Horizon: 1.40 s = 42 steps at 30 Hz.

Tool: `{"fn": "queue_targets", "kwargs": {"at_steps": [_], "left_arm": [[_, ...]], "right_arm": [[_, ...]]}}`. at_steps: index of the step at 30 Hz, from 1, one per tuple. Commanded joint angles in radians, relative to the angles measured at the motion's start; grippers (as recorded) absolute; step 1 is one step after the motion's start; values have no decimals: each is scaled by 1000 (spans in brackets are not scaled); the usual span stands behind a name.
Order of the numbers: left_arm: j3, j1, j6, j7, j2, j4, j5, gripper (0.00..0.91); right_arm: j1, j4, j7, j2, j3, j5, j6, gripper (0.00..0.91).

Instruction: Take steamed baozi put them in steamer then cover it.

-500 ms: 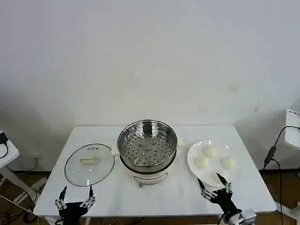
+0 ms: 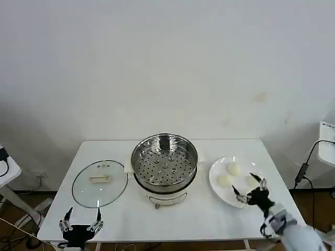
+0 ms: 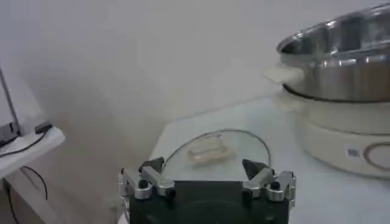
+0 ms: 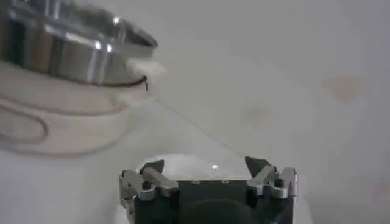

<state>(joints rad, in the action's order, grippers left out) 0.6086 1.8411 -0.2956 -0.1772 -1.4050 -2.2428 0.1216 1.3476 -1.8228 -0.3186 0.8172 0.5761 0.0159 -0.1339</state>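
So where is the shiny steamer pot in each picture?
Head view: the steamer sits mid-table on its white base, between the glass lid and the plate.
Left wrist view: steamer at the upper right, beyond the left gripper.
Right wrist view: steamer at the upper left, beyond the right gripper.
Shared landmark: the white base under it.

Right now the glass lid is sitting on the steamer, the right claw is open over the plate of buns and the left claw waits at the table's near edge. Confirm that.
Not quite: the glass lid lies flat on the table to the left of the steamer, which stands uncovered, as the head view shows. The rest holds: the right claw is open over the plate of buns, and the left claw waits at the table's near edge.
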Motion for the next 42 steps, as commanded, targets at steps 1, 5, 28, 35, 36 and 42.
{"fn": "queue_targets", "kwargs": {"at_steps": [1,5,28,35,36,42], "left_arm": [[10,-4,-14,26,4,2,35,907],[21,-3,-9,31,4,0,46,907],[70,-18,-7,49,-12,-45,82,907],[73,-22,-4,55,-13,-35,97,907],[73,-22,-4,55,-13,-33,97,907],[72,-21,2,56,-14,-21,99,907]], "right_arm": [[-537,330,-425,-287,-211,-441,74,907],[-758,428,-502,-291,-411,-455,104,907],[-1251,827,-777,-25,-1072,-438,206,907],[-1250,853,-787,11,-1101,-388,153,907],[-1251,860,-787,15,-1102,-387,151,907],[-1253,919,-762,51,-1089,-393,145,907]]}}
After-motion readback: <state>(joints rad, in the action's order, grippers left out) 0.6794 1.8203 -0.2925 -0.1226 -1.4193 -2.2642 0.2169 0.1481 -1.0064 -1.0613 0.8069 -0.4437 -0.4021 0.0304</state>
